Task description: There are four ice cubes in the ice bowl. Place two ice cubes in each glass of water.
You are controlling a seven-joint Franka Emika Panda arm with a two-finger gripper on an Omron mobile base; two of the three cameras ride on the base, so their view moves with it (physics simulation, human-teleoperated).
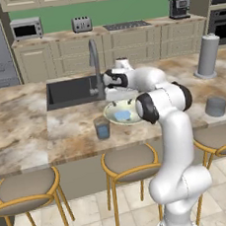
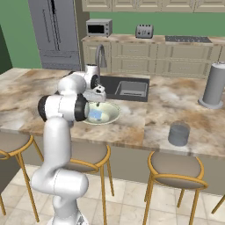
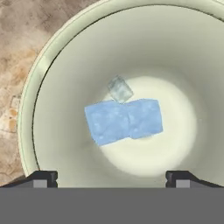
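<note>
- The gripper (image 3: 112, 179) hung nearest the hand camera, jaws spread wide and grasping nothing, directly above the ice bowl (image 3: 48, 61).
- In the left base view, the leftmost task thing was one glass of water (image 1: 102, 128), near the counter's front edge, just left of the ice bowl (image 1: 116, 115); something blue sat in it, though ice could not be told from water.
- The bowl stood just in front of the sink (image 1: 70, 91). At its middle lay two light-blue ice cubes (image 3: 124, 120) touching side by side, with a smaller, paler lump (image 3: 120, 89) against their top edge that may have been a third cube.
- Far to the right, the second glass of water (image 1: 216, 106) stood near the front edge, well apart from the bowl; its contents could not be read.
- Judged from this, at least two cubes remained to be moved, so the task was around halfway at best, and the next pick was not yet made.
</note>
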